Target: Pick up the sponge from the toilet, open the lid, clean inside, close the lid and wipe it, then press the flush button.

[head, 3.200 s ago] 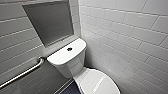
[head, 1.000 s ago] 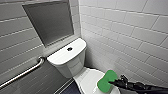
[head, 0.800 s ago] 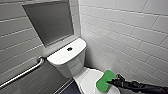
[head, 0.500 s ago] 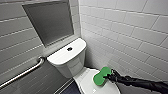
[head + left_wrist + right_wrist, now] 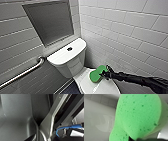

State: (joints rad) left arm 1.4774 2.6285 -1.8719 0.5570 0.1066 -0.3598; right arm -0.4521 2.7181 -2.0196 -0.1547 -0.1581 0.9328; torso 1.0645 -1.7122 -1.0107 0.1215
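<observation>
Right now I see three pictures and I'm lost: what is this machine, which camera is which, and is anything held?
It's a wheeled robot with two arms. The wide picture is from its head camera, looking down at the toilet and the flush button on its tank. The black arm ends in the right hand, gripping the green sponge over the lid. The green close-up is that arm's wrist camera; the dark picture is the left wrist's, facing the robot's own parts.

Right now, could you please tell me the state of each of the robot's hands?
Left hand: cannot be told.
Right hand: closed, holding the green sponge.
</observation>
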